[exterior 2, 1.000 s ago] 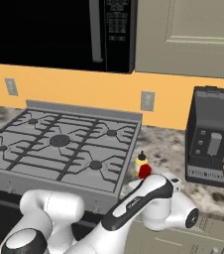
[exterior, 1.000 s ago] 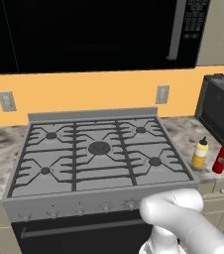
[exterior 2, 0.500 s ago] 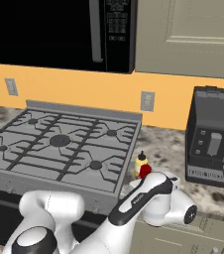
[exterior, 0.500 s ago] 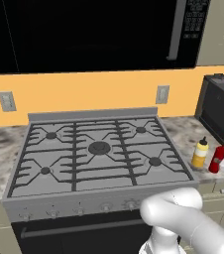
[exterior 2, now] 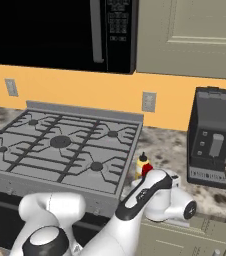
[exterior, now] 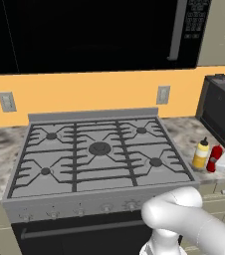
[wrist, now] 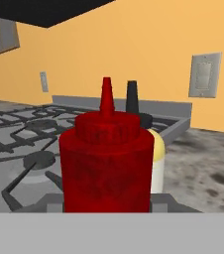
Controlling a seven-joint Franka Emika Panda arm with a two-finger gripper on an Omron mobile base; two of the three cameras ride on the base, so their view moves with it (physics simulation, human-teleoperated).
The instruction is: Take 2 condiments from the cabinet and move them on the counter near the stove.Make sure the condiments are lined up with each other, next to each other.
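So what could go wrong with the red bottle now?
The red bottle stands right beside the yellow bottle on the counter, near the stove. Drawing the tool away carelessly could tip the red bottle, and it could knock the yellow one over too. The pair also sits near the counter's front edge, so a nudge might push one off. Whether the tool holds the red bottle cannot be told.

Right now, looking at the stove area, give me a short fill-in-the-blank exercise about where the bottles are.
1. The yellow squeeze bottle with black pointed cap stands on the mottled grey stone counter beside the grey steel gas ____.
2. Next to it stands an all-____ squeeze bottle.
3. In the hand view, the bottle nearer the camera is ____.

Missing words: stove; red; red
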